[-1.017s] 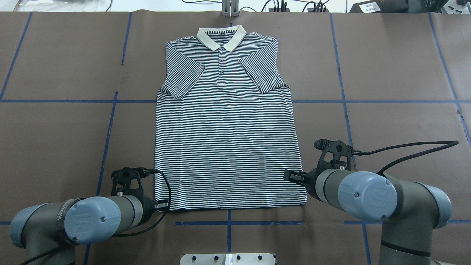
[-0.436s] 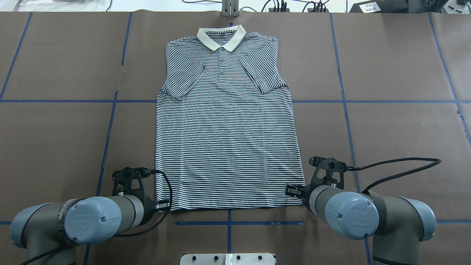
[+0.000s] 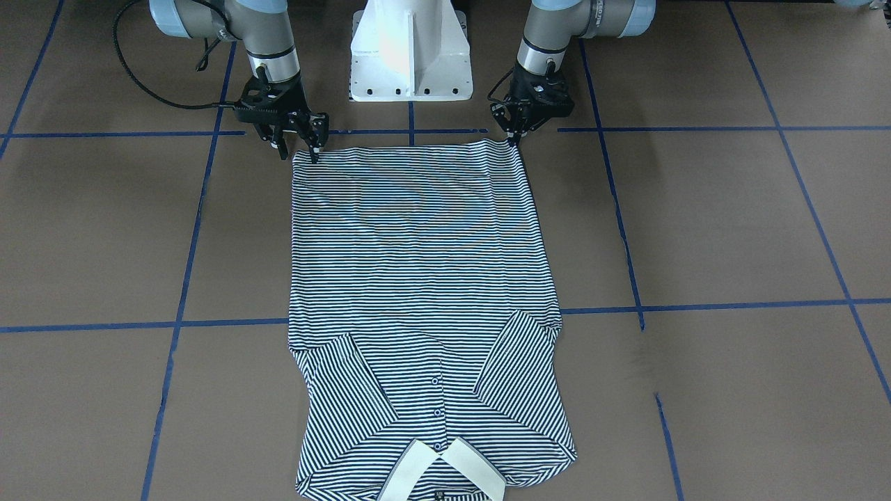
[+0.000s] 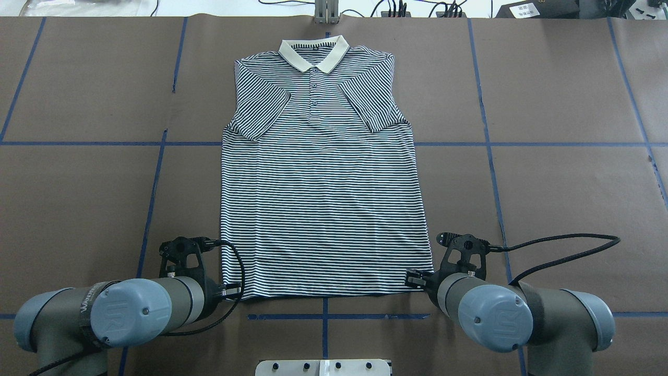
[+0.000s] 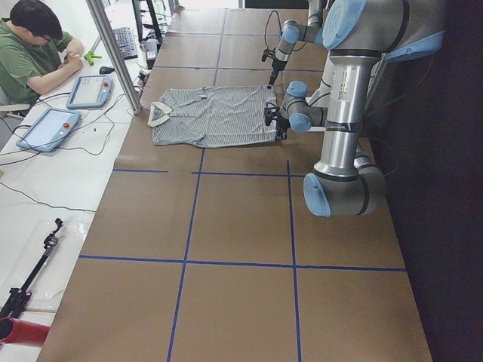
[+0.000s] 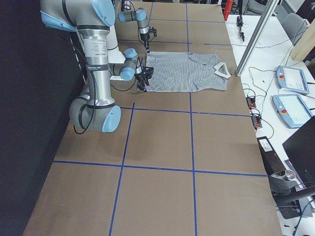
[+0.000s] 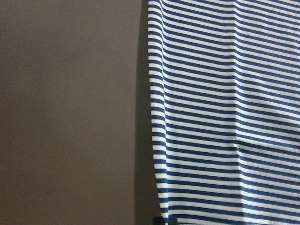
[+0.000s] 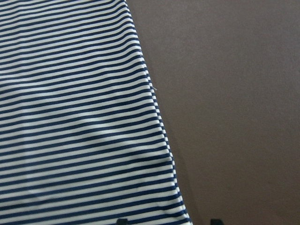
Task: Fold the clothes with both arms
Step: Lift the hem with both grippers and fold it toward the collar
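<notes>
The striped polo shirt (image 4: pixel 323 209) lies flat on the brown table, collar (image 4: pixel 313 52) at the far side and both sleeves folded inward. My left gripper (image 4: pixel 232 290) is shut on the hem's left corner; in the front-facing view it (image 3: pixel 515 137) pinches that corner. My right gripper (image 4: pixel 415 279) is open at the hem's right corner, low over the table. In the front-facing view it (image 3: pixel 299 149) stands spread at the corner. The right wrist view shows two fingertips (image 8: pixel 122 221) either side of the shirt corner (image 8: pixel 180 215). The left wrist view shows the shirt's side edge (image 7: pixel 154 140).
The white pedestal base (image 3: pixel 411 49) stands just behind the hem. A black cable (image 4: pixel 563 244) loops out from the right wrist. Blue tape lines (image 4: pixel 323 316) cross the table. A metal post (image 4: pixel 326 10) stands past the collar. An operator (image 5: pixel 34 45) sits at a side desk.
My right arm has drawn back toward the robot, bringing its gripper down along the shirt's right edge to the hem corner. My left arm and the shirt have not moved.
</notes>
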Tool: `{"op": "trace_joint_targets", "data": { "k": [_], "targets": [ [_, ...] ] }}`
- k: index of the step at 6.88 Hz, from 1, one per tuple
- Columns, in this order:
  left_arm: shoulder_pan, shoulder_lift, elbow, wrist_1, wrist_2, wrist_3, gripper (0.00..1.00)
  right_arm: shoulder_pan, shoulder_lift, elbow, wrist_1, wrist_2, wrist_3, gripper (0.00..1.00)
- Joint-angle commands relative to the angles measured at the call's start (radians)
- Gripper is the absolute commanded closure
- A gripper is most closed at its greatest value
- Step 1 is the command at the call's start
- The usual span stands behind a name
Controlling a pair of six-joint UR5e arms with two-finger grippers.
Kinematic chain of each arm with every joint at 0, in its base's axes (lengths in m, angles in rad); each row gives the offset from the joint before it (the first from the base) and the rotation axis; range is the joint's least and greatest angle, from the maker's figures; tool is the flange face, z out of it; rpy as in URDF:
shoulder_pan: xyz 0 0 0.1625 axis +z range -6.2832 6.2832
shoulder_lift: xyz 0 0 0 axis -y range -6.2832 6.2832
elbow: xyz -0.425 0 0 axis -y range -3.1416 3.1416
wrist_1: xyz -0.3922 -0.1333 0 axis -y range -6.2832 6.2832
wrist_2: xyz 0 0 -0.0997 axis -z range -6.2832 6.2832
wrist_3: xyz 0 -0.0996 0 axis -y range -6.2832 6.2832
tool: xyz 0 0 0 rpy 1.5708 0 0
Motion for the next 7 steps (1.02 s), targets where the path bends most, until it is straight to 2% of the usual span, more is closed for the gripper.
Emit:
{"op": "trace_joint_targets", "data": {
  "k": [1,2,3,4,7],
  "targets": [
    [0.0,0.0,-0.002,0.0,0.0,0.0,1.0,-0.016,-0.016,-0.003,0.0,-0.016,0.003,0.35],
    [0.001,0.0,-0.002,0.0,0.0,0.001,1.0,-0.016,-0.016,-0.003,0.0,-0.016,0.003,0.39],
    [0.0,0.0,-0.002,0.0,0.0,0.0,1.0,-0.016,-0.013,-0.003,0.0,-0.016,0.003,0.6],
    [0.001,0.0,-0.002,0.0,0.001,0.0,1.0,-0.016,-0.007,0.004,0.0,-0.013,0.002,1.0],
    [0.001,-0.002,-0.01,0.001,0.0,0.001,1.0,-0.013,-0.003,0.019,0.0,-0.01,0.0,1.0]
  ]
}}
